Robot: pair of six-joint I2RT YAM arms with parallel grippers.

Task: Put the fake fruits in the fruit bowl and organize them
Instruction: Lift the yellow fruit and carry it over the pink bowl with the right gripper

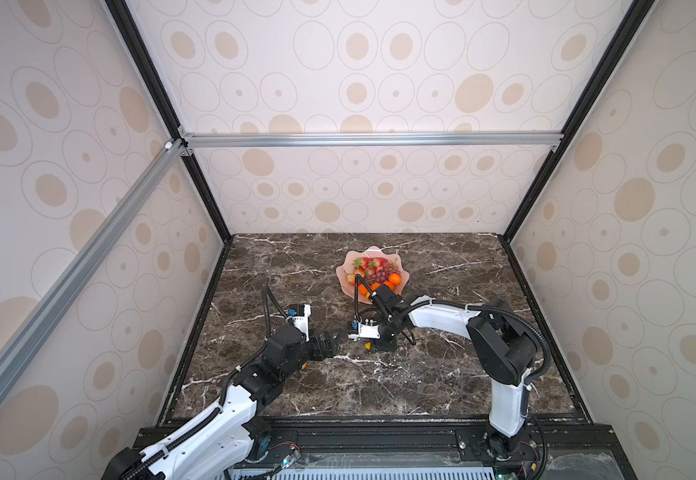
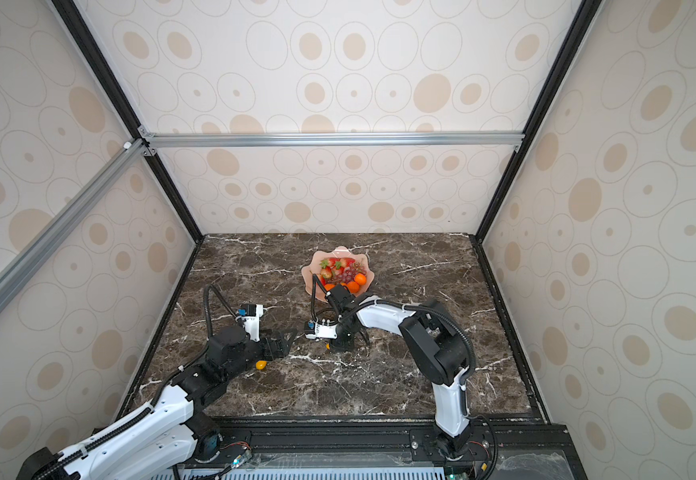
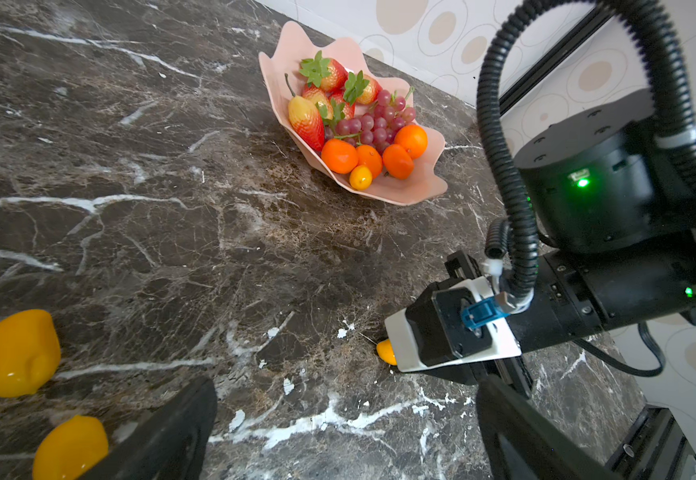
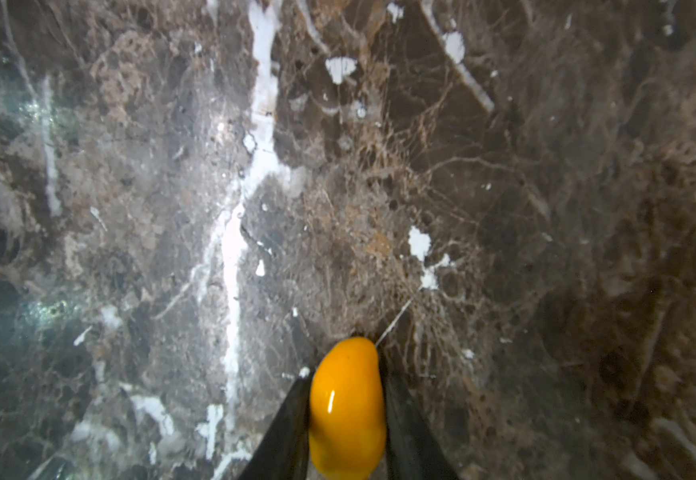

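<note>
The pink scalloped fruit bowl (image 1: 345, 277) (image 3: 296, 45) stands at the back middle of the marble table. It holds strawberries (image 3: 329, 75), a grape bunch (image 3: 379, 120), tangerines (image 3: 339, 156) and a small yellow fruit (image 3: 360, 177). In front of the bowl my right gripper (image 1: 373, 345) (image 4: 346, 370) points down at the table. Both its fingers press the sides of an oval yellow-orange fruit (image 4: 348, 407) (image 3: 386, 352) that lies on the marble. My left gripper (image 1: 338, 343) (image 3: 346, 440) hovers open just left of it, holding nothing.
Two more yellow-orange fruits (image 3: 18, 353) (image 3: 70, 446) lie on the table beside the left gripper; one (image 2: 260, 365) shows under the left arm in a top view. Patterned walls with black frame posts enclose the table on three sides.
</note>
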